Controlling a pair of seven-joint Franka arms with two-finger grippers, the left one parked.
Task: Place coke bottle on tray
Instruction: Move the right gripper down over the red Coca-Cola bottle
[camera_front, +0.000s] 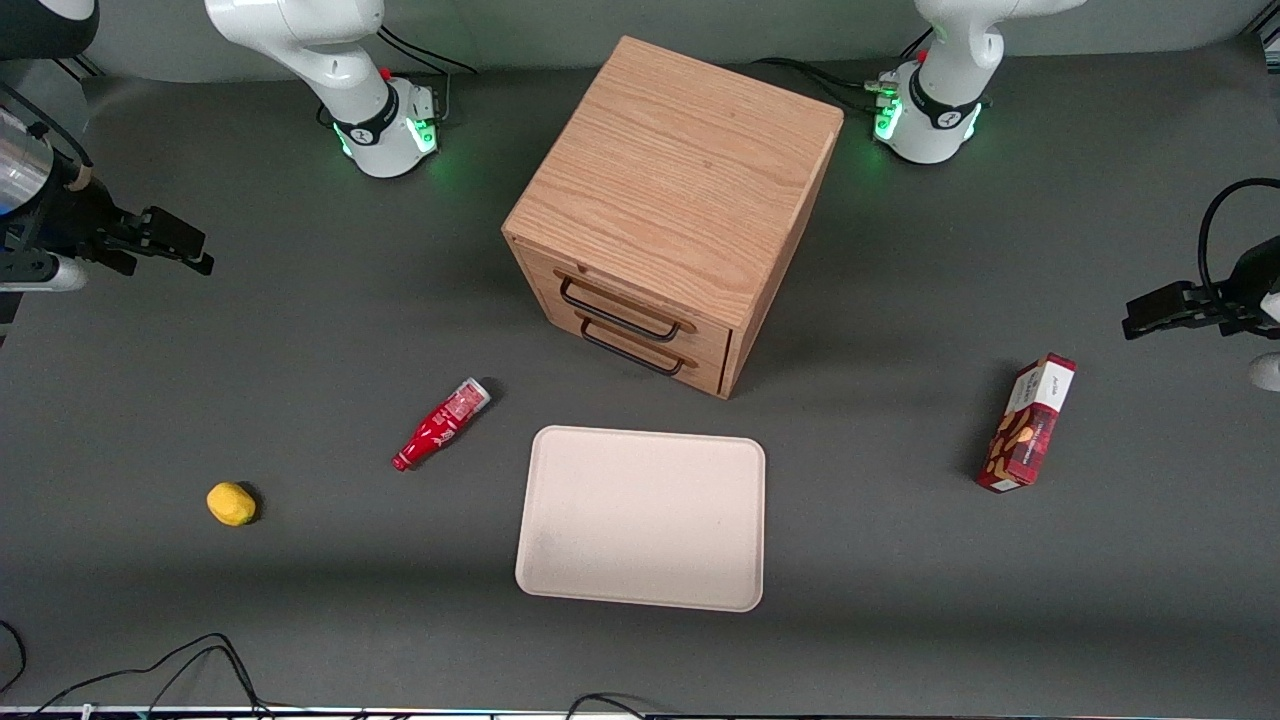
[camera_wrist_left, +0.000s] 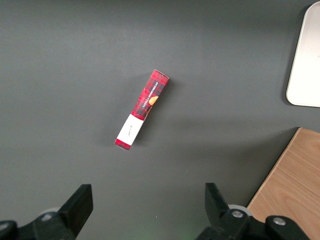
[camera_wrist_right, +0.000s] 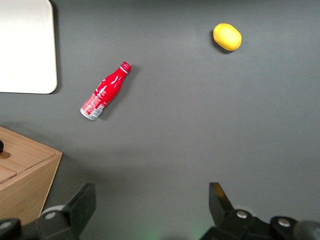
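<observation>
The coke bottle (camera_front: 440, 424) lies on its side on the dark table, cap toward the front camera, just beside the tray toward the working arm's end. It also shows in the right wrist view (camera_wrist_right: 106, 92). The cream-beige tray (camera_front: 640, 517) lies flat nearer the front camera than the wooden cabinet, with nothing on it; a corner shows in the right wrist view (camera_wrist_right: 25, 45). My right gripper (camera_front: 195, 250) hangs above the table at the working arm's end, well away from the bottle and farther from the camera. Its jaws are wide open and empty (camera_wrist_right: 151, 197).
A wooden two-drawer cabinet (camera_front: 672, 200) stands mid-table, both drawers shut. A yellow lemon (camera_front: 231, 503) lies near the bottle, nearer the camera. A red snack box (camera_front: 1027, 423) lies toward the parked arm's end. Cables (camera_front: 180, 665) run along the table's front edge.
</observation>
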